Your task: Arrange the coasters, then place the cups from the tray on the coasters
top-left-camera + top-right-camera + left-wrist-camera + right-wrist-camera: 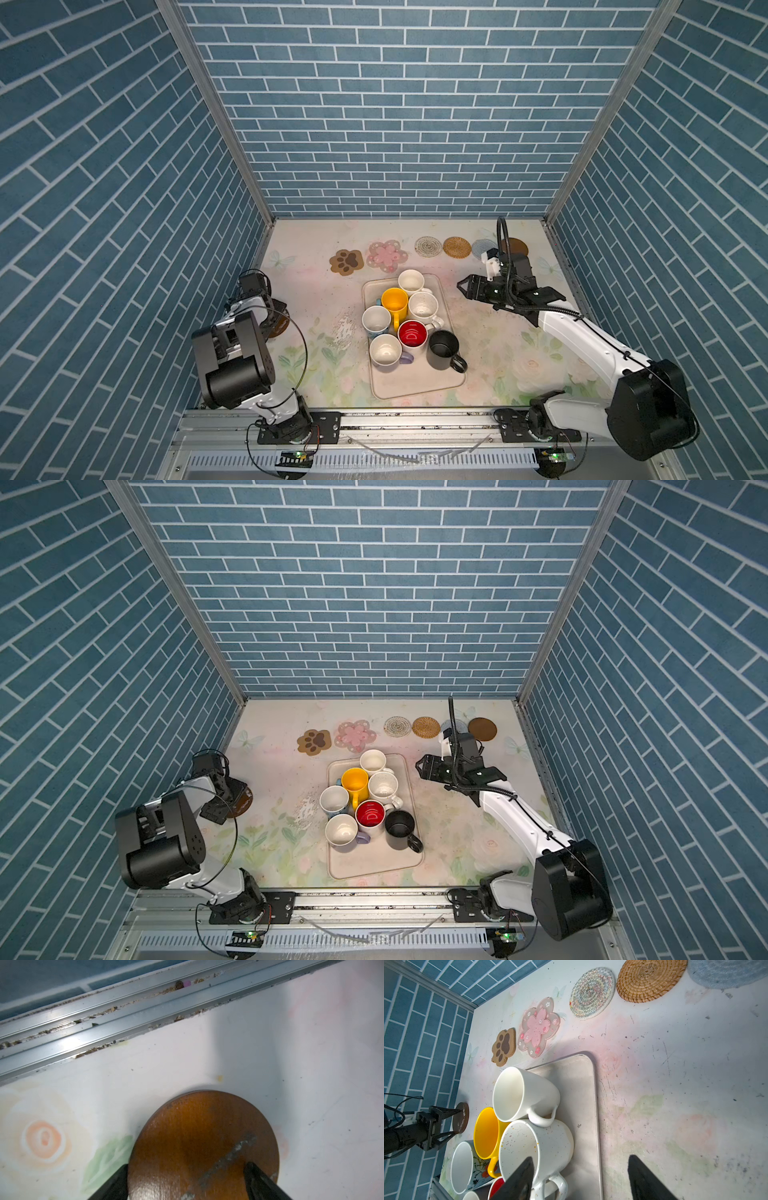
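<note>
1. I judge the coaster-arranging step is in hand, on its last piece. Across the upper middle of both top views six coasters lie in a row: brown paw-shaped mat (pixel 346 262), pink flower mat (pixel 386 255), pale patterned round mat (pixel 428 246), woven rattan round (pixel 456 246), pale blue knit round (pixel 480 249) and a dark brown disc (pixel 482 728).
2. The seventh, a glossy brown wooden disc (pixel 203 1136), sits at the left middle of the top views, well apart from that row.
3. The left gripper (pixel 453 1122) has its jaws set wide on either side of this disc. They do not pinch it yet.
4. The right gripper (pixel 463 286) hovers right of the tray, jaws apart and empty.
5. All seven mugs (pixel 395 301) stand crowded on the cream rectangular tray (pixel 415 388), none on a coaster.
6. Next, I think, comes a firm edge grip, a lift clear of the bench, then a carry to the row's left end beside the paw.
</note>
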Tool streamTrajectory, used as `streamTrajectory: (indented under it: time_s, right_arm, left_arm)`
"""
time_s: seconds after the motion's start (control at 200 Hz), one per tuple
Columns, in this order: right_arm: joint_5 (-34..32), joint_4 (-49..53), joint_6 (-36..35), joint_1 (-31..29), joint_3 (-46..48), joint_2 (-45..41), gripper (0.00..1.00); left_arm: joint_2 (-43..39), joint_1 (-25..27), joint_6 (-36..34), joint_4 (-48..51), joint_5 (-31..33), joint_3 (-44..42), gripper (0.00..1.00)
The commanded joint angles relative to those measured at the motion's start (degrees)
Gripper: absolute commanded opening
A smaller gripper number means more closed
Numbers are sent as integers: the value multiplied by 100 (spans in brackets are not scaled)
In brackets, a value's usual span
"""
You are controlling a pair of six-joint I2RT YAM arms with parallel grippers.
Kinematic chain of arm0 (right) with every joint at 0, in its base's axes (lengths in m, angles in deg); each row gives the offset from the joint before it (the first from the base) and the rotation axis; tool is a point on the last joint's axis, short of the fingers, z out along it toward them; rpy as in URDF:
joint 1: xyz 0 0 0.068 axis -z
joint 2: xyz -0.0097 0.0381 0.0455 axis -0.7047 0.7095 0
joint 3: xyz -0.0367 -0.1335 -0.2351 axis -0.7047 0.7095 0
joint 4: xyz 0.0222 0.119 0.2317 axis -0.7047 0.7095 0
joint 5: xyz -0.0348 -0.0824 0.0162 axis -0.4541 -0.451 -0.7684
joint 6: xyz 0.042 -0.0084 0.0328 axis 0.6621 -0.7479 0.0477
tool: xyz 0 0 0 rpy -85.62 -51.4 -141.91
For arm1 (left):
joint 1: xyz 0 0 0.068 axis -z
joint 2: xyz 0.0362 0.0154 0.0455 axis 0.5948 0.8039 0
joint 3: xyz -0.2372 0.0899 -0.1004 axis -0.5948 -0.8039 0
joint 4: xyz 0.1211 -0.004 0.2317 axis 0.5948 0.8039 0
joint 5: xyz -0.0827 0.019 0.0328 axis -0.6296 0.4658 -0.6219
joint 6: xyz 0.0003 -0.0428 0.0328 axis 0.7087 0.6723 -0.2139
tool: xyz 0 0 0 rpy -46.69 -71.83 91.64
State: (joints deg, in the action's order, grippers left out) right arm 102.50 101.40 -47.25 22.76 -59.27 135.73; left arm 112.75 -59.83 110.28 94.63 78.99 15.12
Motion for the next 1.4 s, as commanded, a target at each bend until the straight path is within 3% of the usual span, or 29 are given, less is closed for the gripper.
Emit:
streamTrajectory:
  time_s: [0.0,0.35,0.635,1.04,1.395]
  right_arm:
    - [36,-61,-189,42,-333,62,72]
    - [89,-52,-209,121,-698,539,72]
    - [79,-35,-207,240,-1106,888,72]
    - [159,-58,-215,485,-1465,1288,72]
    - [265,13,-222,715,-1562,1384,72]
  left_arm:
    - [467,162,33,70,-504,29,84]
    - [1417,850,90,341,-231,1257,84]
    - [2281,1210,186,690,-354,2536,84]
    - [3500,1556,462,1179,-335,4229,82]
    - [4056,1744,598,1477,-282,5177,81]
